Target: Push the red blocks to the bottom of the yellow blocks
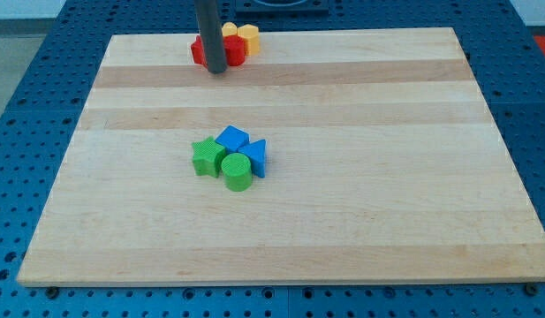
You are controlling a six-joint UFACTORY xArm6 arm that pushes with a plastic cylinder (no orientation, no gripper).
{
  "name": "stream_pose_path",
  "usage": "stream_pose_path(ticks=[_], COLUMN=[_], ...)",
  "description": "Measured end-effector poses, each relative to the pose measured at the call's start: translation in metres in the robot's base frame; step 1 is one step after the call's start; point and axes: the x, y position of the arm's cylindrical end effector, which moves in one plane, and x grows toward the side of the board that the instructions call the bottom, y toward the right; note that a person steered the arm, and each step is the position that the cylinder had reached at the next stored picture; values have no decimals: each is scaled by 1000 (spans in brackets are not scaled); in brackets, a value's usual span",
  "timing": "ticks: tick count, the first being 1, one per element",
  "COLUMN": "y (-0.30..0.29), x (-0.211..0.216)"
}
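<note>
Two red blocks sit near the board's top edge: one (197, 50) shows left of my rod, the other (235, 50) right of it; their shapes are partly hidden. Two yellow blocks (247, 36) lie just above and to the right of them, touching. My tip (216, 69) rests on the board directly below the red blocks, against their lower edge, with the rod covering the middle of the red pair.
A cluster sits at mid-board: a green star (205, 156), a green cylinder (238, 172), a blue block (231, 139) and a blue triangular block (257, 156). The wooden board (387, 177) lies on a blue perforated table.
</note>
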Motion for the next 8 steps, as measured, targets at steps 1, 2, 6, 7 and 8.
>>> stream_pose_path(ticks=[1,2,6,7,8], y=[-31,-67,-58,-47,-37], x=[8,-4,-26,-26,-26])
